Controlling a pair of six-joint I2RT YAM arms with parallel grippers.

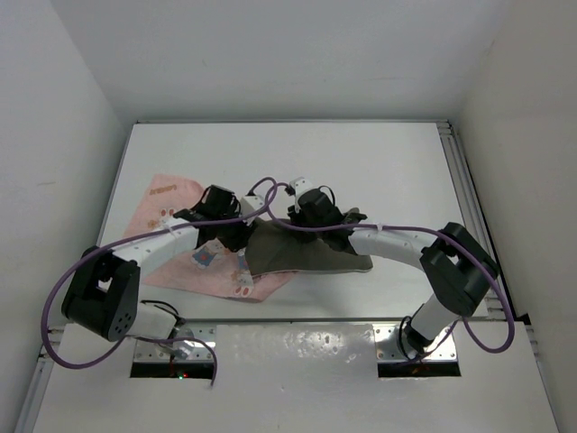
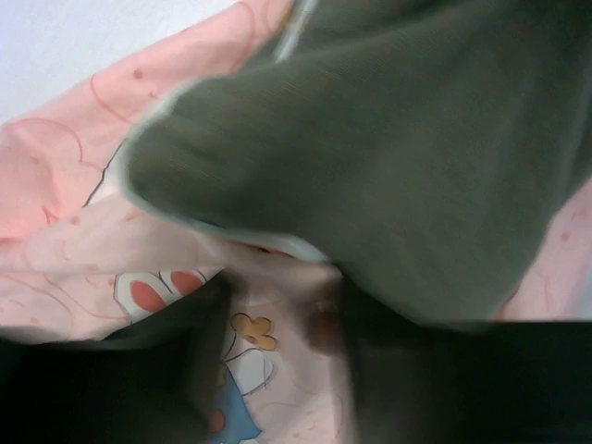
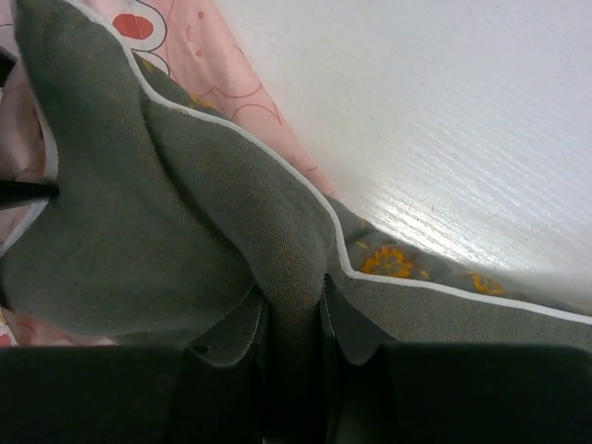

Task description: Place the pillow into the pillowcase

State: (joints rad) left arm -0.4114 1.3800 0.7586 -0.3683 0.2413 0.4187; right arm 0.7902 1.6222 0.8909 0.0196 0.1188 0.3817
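Insertion stage, judged: pillow (image 1: 311, 254), left end overlapping pillowcase (image 1: 171, 203) on worktop (image 1: 361, 162), fold pinched by right tool (image 3: 294, 310); left tool (image 2: 277, 356) at pillowcase, grip indeterminable; next likely needs mouth held open, pillow fed in.

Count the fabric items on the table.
2. Grey pillow at centre, pinched by the right tool; pink pillowcase left of it, partly under it. Folds may hide more.
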